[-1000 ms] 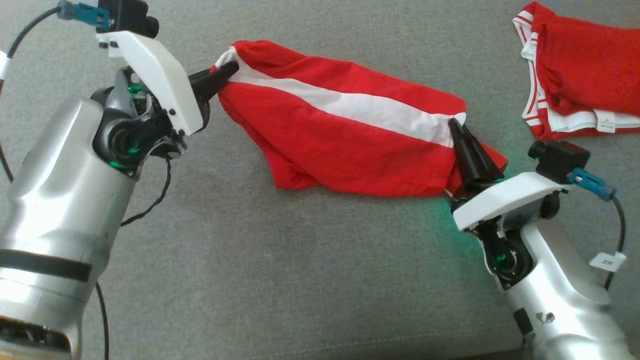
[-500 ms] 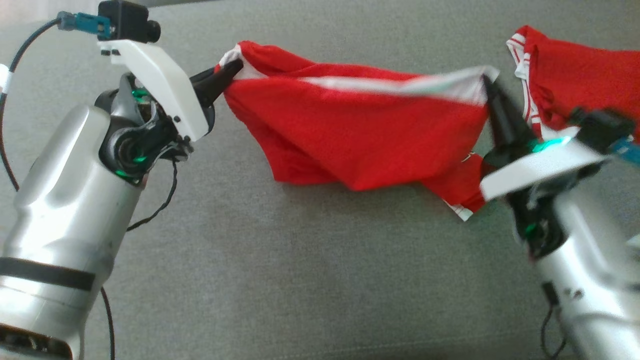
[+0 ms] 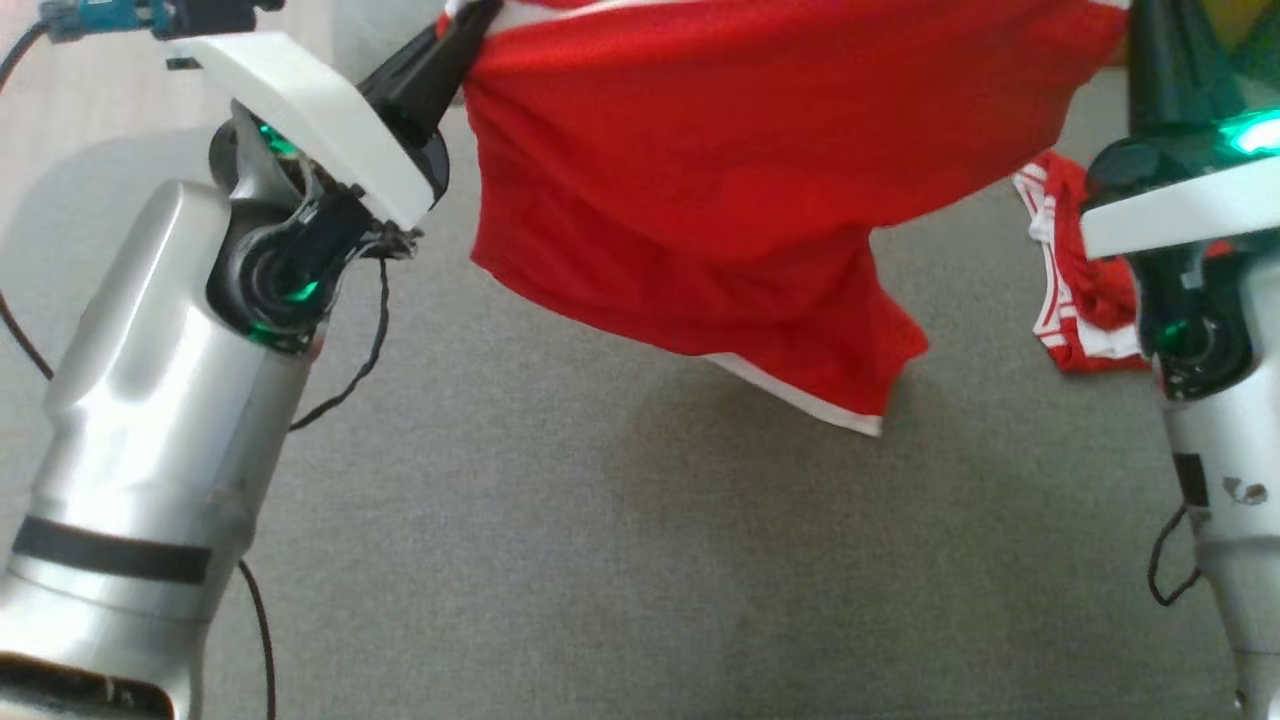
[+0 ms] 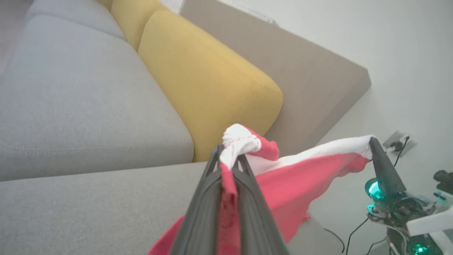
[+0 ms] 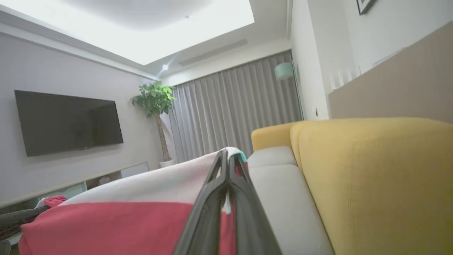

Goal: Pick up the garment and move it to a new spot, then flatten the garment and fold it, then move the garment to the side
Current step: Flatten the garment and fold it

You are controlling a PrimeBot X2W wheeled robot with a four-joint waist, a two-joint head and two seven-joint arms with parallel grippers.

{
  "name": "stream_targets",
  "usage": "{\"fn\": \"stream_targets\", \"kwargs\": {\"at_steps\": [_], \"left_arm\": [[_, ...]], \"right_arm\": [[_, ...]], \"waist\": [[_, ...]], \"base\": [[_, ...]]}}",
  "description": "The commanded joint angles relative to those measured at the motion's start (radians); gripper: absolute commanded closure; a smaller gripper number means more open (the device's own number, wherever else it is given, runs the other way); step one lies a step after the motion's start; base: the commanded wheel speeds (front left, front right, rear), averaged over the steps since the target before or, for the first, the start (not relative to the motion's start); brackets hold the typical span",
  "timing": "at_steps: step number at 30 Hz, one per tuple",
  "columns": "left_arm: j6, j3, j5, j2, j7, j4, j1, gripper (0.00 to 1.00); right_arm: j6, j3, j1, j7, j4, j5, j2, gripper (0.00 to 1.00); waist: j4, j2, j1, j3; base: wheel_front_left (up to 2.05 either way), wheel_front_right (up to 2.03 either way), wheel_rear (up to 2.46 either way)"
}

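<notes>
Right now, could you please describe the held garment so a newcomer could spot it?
Start at the grey sofa seat. Above it, a red garment with a white band hangs between the left gripper and right gripper. The other red garment lies crumpled on the seat.

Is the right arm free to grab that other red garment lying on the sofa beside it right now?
Probably not. The right gripper is shut on the lifted garment, which stretches across to the left gripper. The other red garment lies uncovered close by, but that gripper is occupied.
</notes>
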Motion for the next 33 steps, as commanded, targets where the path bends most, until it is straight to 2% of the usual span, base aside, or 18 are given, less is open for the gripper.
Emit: {"fn": "stream_targets", "kwargs": {"at_steps": [1,6,8,15,21,27,33], "left_arm": [[0.009,0.055,-0.008,0.025,-0.020,-0.044,-0.025,1.00],[0.040,0.076,-0.004,0.014,-0.076,-0.080,0.015,1.00],[0.066,0.096,-0.006,0.006,-0.119,-0.106,0.058,1.00],[0.106,0.112,-0.021,0.000,-0.154,-0.203,0.165,1.00],[0.135,0.114,-0.011,0.013,-0.163,-0.271,0.207,1.00],[0.156,0.114,0.009,0.027,-0.150,-0.281,0.171,1.00],[0.162,0.123,0.040,0.028,-0.139,-0.228,0.017,1.00]], "right_arm": [[0.007,-0.010,-0.023,-0.017,-0.041,-0.009,0.001,1.00],[0.007,-0.051,0.030,-0.034,-0.054,-0.036,0.023,1.00],[0.007,-0.092,0.087,-0.032,-0.060,-0.056,0.050,1.00],[0.007,-0.154,0.197,0.012,-0.118,-0.057,0.097,1.00],[0.007,-0.171,0.236,0.060,-0.183,-0.060,0.100,1.00],[0.007,-0.159,0.189,0.112,-0.222,-0.060,0.093,1.00],[0.007,-0.091,0.008,0.179,-0.202,-0.049,0.053,1.00]], "waist": [[0.016,0.0000,0.0001,-0.030],[0.027,0.0000,0.0001,-0.071],[0.032,0.0000,0.0001,-0.097],[0.036,0.0000,0.0001,-0.120],[0.039,0.0000,0.0001,-0.121],[0.033,0.0000,0.0001,-0.077],[0.019,0.0000,0.0001,0.071]], "base": [[0.00,0.00,0.00],[0.00,0.00,0.00],[0.00,0.00,0.00],[0.00,0.00,0.00],[0.00,0.00,0.00],[0.00,0.00,0.00],[0.00,0.00,0.00]]}}
